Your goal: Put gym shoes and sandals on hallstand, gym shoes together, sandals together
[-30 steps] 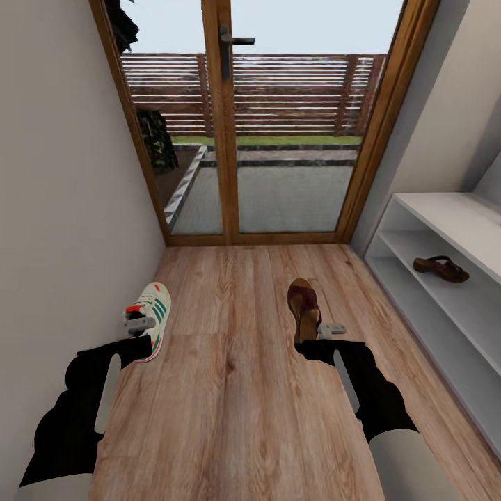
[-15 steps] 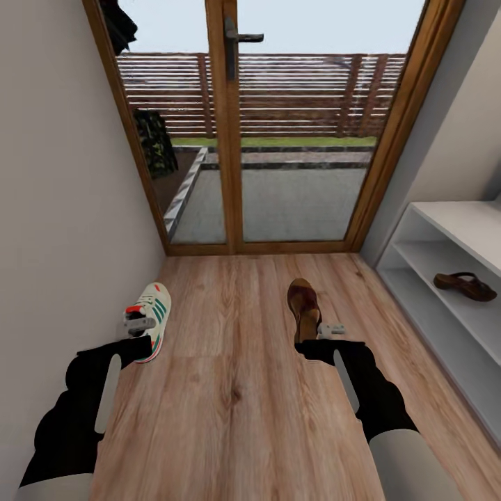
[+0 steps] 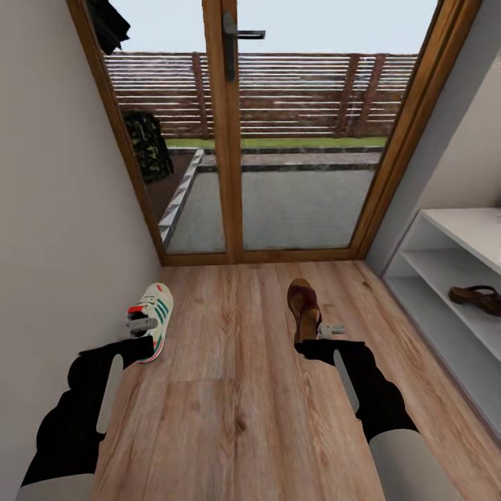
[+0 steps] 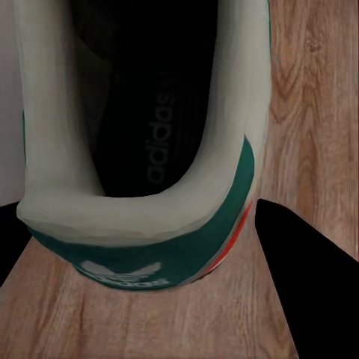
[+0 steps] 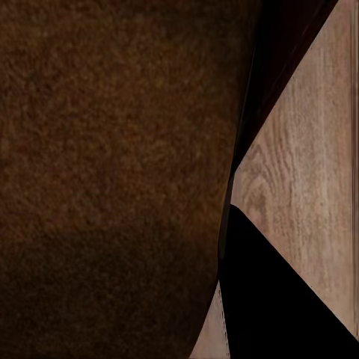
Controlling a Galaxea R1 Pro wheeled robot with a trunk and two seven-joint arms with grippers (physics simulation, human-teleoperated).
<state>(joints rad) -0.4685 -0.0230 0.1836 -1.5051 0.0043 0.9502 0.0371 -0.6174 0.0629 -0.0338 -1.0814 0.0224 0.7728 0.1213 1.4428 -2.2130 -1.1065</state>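
A white gym shoe (image 3: 154, 316) with green stripes hangs at the end of my left arm, toe pointing away, with my left gripper (image 3: 141, 325) shut on its heel end. The left wrist view looks into the shoe's dark opening and green heel (image 4: 142, 224), with a black finger (image 4: 307, 284) beside it. My right gripper (image 3: 323, 331) is shut on the heel end of a brown sandal (image 3: 303, 306), whose footbed (image 5: 112, 172) is close up in the right wrist view. A second sandal (image 3: 479, 298) lies on the middle shelf of the pale grey hallstand (image 3: 435, 261) at the right. Both held shoes are above the corridor floor (image 3: 229, 410).
Wood-framed glass doors (image 3: 229, 139) stand straight ahead, with paving and a slatted fence beyond. A white wall (image 3: 56, 243) runs close along the left. Open plank floor lies between the arms and ahead up to the door sill.
The whole view has shifted: the hallstand and its sandal have slid toward the right edge and the doors look nearer. The gym shoe and sandal stay fixed at my grippers.
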